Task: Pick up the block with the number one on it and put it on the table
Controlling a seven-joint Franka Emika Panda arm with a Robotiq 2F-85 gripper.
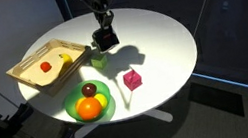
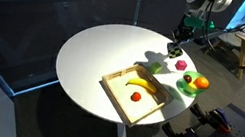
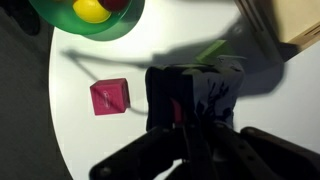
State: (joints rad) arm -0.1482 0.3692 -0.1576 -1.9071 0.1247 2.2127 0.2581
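Gripper [image 1: 105, 35] hanging down over mid-table, clamped on the block [image 1: 106, 41]. Block off the table [image 1: 159, 38], directly over the green cube [image 1: 98, 59]; hanging well clear of that cube, not resting on it. Dark shadow on the white top to the right of the pair.

Wrist view: block [image 3: 195, 95] dark with pale marks, pinched between both fingers. Marks too blurred to read as a numeral. Sliver of green cube [image 3: 212, 52] peeking past the block's far edge.

Left to right in an exterior view:
- Far left, near the rim: wooden tray [image 1: 22, 79], flat on the table. Inside, a small red piece [image 1: 45, 66] and a banana [image 1: 65, 59], side by side, not touching.
- Front edge: green bowl [image 1: 71, 112] carrying an orange [image 1: 88, 108], a dark round fruit [image 1: 89, 89] and something yellowish beside them.
- Centre: green cube just off the tray's right corner, gripper and block above it.
- Right of centre: magenta cube [image 1: 132, 79], alone on bare top, near the bowl, apart from the gripper.

From the opposite side: tray [image 2: 110, 81] nearest the camera, gripper [image 2: 177, 45] beyond it, magenta cube [image 2: 179, 64] on the table below the gripper in frame, bowl [image 2: 182, 87] at the right rim.
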